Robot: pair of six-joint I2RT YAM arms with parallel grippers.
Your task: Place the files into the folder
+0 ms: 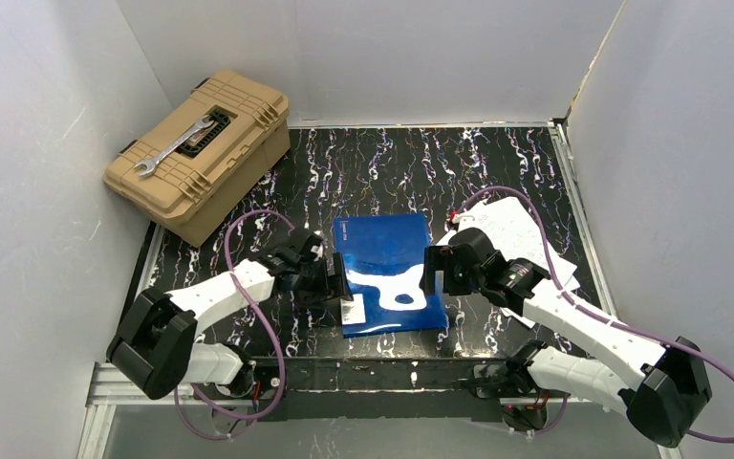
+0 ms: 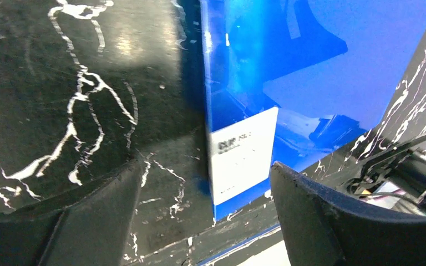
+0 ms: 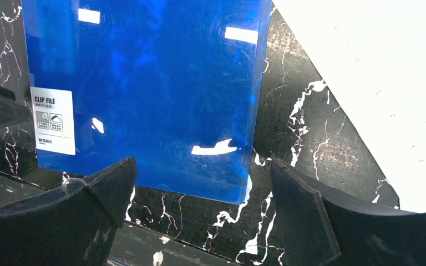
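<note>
Left pincer (image 2: 205, 188) wide, right pincer (image 3: 202, 188) wide, flanking folder (image 1: 387, 258); files (image 1: 521, 229) right; toolbox (image 1: 239, 163), wrench (image 1: 174, 145) far-left.

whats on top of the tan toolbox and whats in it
A silver wrench lies on the lid of the toolbox. The lid is shut, so whatever is inside is hidden.

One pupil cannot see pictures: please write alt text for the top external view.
A blue folder lies flat on a black table between the left gripper and right gripper, both open. White files lie to its right; a tan toolbox stands far left.
</note>
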